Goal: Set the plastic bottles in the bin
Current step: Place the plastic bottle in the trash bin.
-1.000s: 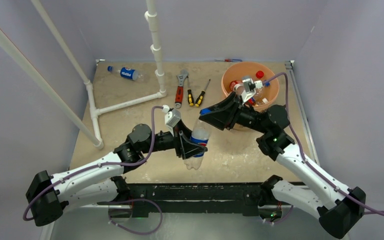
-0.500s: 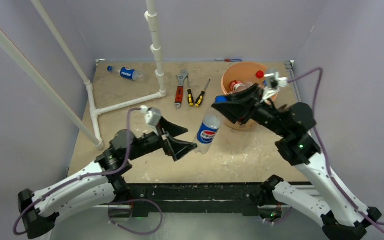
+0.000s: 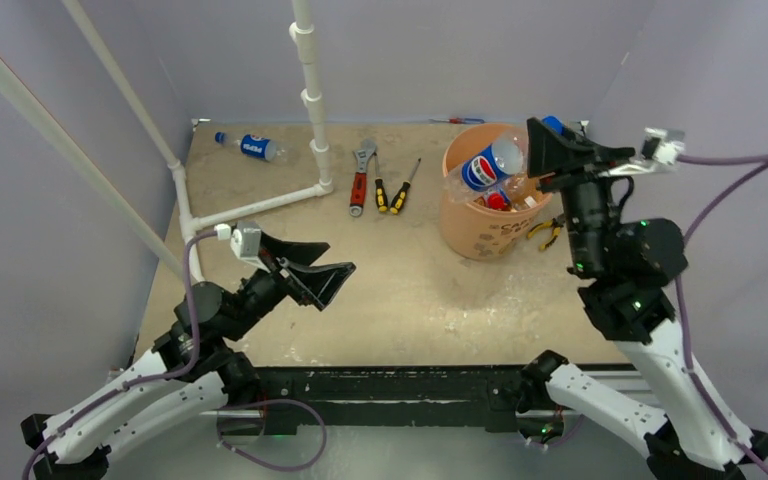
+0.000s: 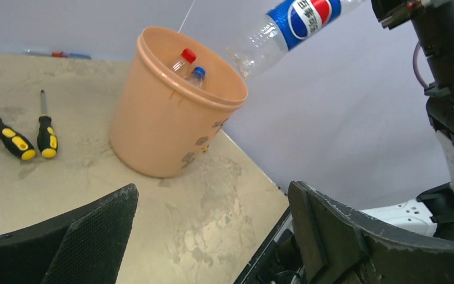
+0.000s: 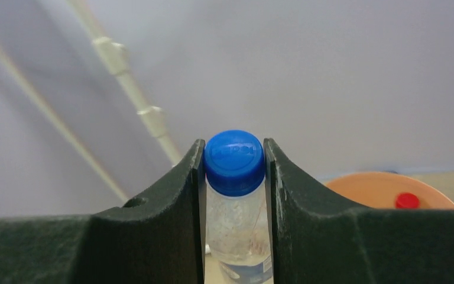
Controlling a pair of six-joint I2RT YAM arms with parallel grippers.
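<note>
My right gripper (image 3: 552,143) is shut on the neck of a clear Pepsi bottle (image 3: 488,166) just below its blue cap (image 5: 234,155). The bottle (image 4: 307,15) hangs tilted above the bin (image 3: 488,228), its base over the opening. The bin (image 4: 165,124) is a round orange bucket at the back right. Other bottles lie inside it, one with a red cap (image 4: 188,55) and one with a blue cap (image 4: 198,72). Another Pepsi bottle (image 3: 255,147) lies at the back left. My left gripper (image 3: 312,270) hovers over the near left of the table, open and with nothing between its fingers (image 4: 94,236).
A white pipe frame (image 3: 260,205) stands at the back left. A red-handled wrench (image 3: 360,175) and two yellow-black screwdrivers (image 3: 392,190) lie left of the bin. Yellow-handled pliers (image 3: 545,232) lie to the right of the bin, near the right wall.
The left gripper let go of the Pepsi bottle and pulled back to the left. The right gripper carried the bottle from mid-table up and back, over the bin.
</note>
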